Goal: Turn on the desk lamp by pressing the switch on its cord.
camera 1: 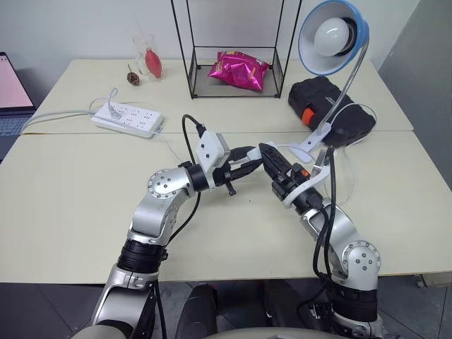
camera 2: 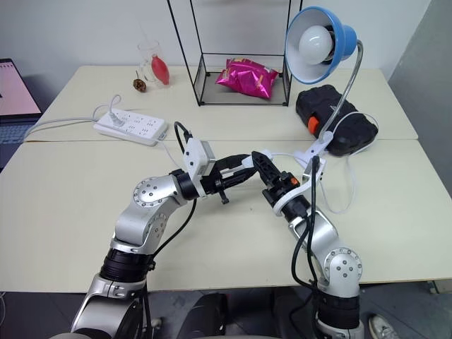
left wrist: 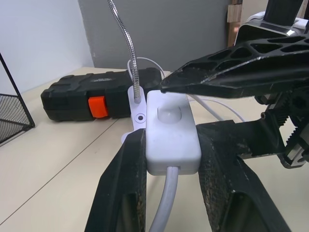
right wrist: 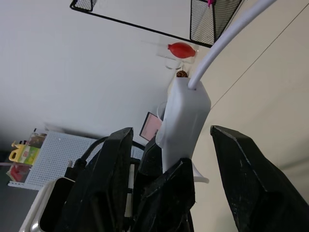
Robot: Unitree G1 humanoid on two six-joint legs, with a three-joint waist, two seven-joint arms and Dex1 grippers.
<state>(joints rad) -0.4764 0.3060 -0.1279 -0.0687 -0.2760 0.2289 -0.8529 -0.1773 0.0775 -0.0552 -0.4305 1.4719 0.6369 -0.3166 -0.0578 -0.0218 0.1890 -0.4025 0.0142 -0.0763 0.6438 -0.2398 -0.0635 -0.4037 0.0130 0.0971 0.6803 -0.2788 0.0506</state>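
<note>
The desk lamp [camera 1: 332, 35], with a blue shade and a white bulb, rises on a silver gooseneck from its white clip base [camera 1: 311, 145] at the back right of the table. Above the table's middle, my left gripper [camera 1: 256, 157] is shut on the switch [left wrist: 171, 130], a small white oblong held between its two fingers. The cord [left wrist: 164, 203] leaves the switch toward the wrist. My right gripper [camera 1: 268, 152] meets it from the right. It is open, with its fingers either side of the switch [right wrist: 186, 116]. One right fingertip [left wrist: 166, 86] lies over the switch's far end, by the rocker.
A white power strip [camera 1: 127, 119] lies at the back left. A black case with an orange latch [camera 1: 330, 109] sits behind the lamp's clip. A black wire rack [camera 1: 194, 78] holds a pink bag [camera 1: 239, 70]. A glass [camera 1: 145, 53] and a laptop [camera 1: 10, 92] stand further left.
</note>
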